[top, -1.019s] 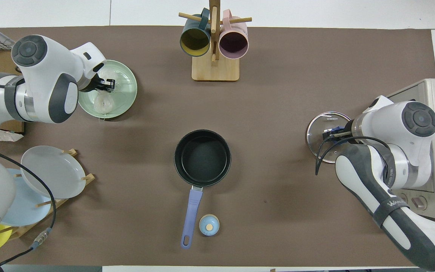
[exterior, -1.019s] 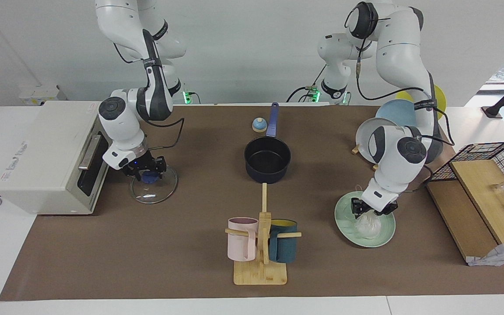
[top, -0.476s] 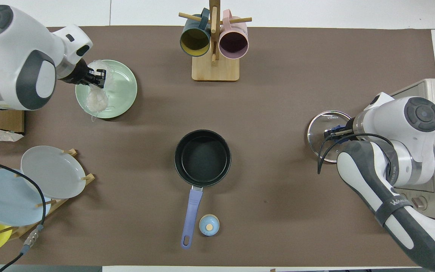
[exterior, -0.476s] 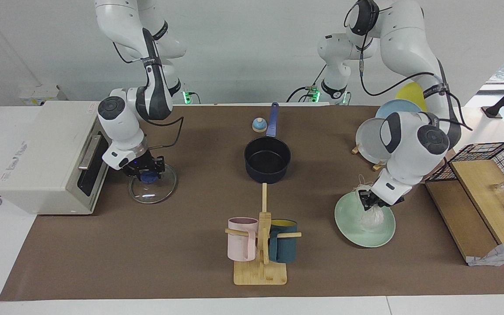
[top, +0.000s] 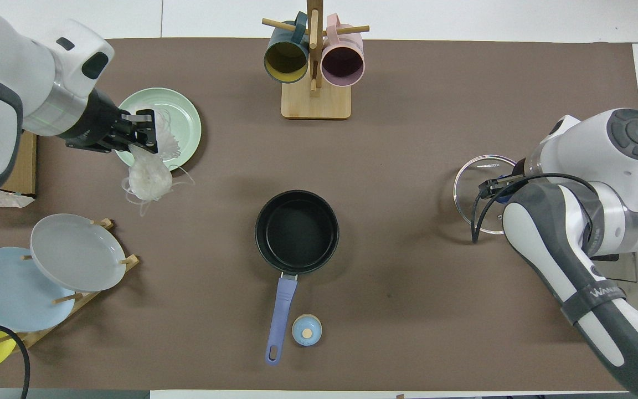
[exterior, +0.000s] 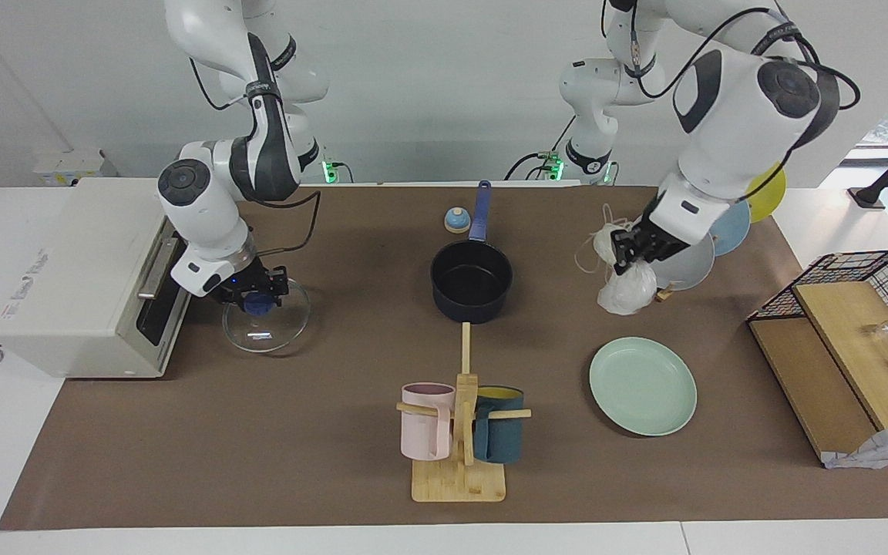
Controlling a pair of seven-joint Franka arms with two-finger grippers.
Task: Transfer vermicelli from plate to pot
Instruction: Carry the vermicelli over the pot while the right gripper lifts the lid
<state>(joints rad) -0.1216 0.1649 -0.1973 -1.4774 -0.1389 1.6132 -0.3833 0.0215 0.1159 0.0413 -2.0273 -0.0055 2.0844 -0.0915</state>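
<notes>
My left gripper [exterior: 630, 248] is shut on the vermicelli [exterior: 626, 290], a whitish noodle clump that hangs below it in the air with loose strands trailing. In the overhead view the left gripper [top: 143, 131] and the vermicelli [top: 148, 178] are over the edge of the plate nearest the robots. The mint-green plate [exterior: 644, 397] lies bare on the mat; it also shows in the overhead view [top: 184, 117]. The navy pot [exterior: 471, 284] stands mid-table, empty, its blue handle pointing toward the robots; it also shows in the overhead view [top: 297, 231]. My right gripper [exterior: 256, 297] is shut on the blue knob of a glass lid [exterior: 265, 327].
A white toaster oven [exterior: 82, 270] stands at the right arm's end. A wooden mug stand [exterior: 459, 462] with a pink and a teal mug is farther from the robots than the pot. A small blue bell [exterior: 456, 221] sits beside the pot handle. A plate rack [top: 47, 266] and a wire basket [exterior: 860, 281] are at the left arm's end.
My left gripper has closed on the vermicelli and lifted it off the plate, rising and moving toward the robots. The plate is now bare. The right gripper and the lid have shifted slightly.
</notes>
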